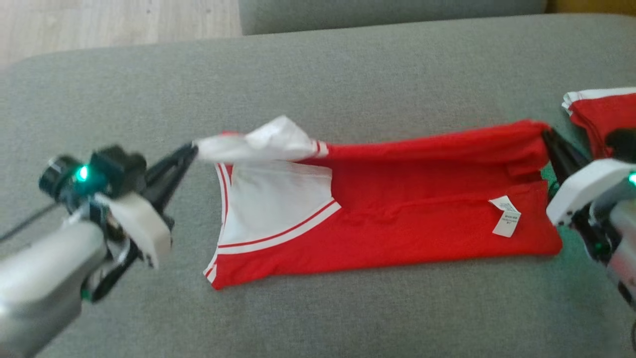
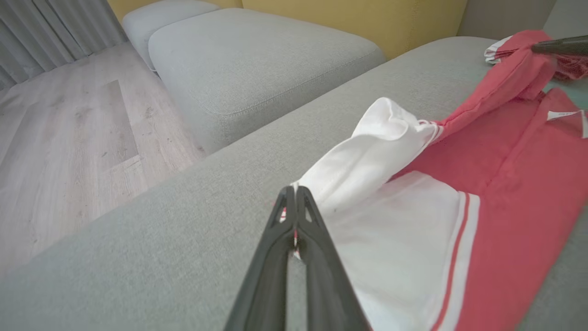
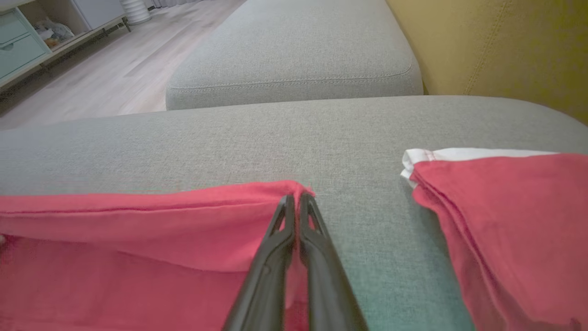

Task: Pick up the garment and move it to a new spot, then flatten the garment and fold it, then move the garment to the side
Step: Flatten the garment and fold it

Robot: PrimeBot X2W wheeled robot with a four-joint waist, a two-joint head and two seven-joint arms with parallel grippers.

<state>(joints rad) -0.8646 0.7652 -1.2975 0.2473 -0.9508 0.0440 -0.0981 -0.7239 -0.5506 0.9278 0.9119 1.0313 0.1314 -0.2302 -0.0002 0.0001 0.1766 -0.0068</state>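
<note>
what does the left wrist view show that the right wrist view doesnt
Left wrist view adds: the left gripper shut on the white sleeve, the white striped panel, the care label and a grey curtain. Right wrist view adds: the right gripper pinching the red hem up close, and teal drawers. Shared: the red garment, the grey sofa, the wood floor and the yellow backrest.

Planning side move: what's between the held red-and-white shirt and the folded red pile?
Bare grey fabric sofa cushion separates red-and-white shirt and folded red pile in the right wrist view; only the right gripper clamping the shirt intrudes.
</note>
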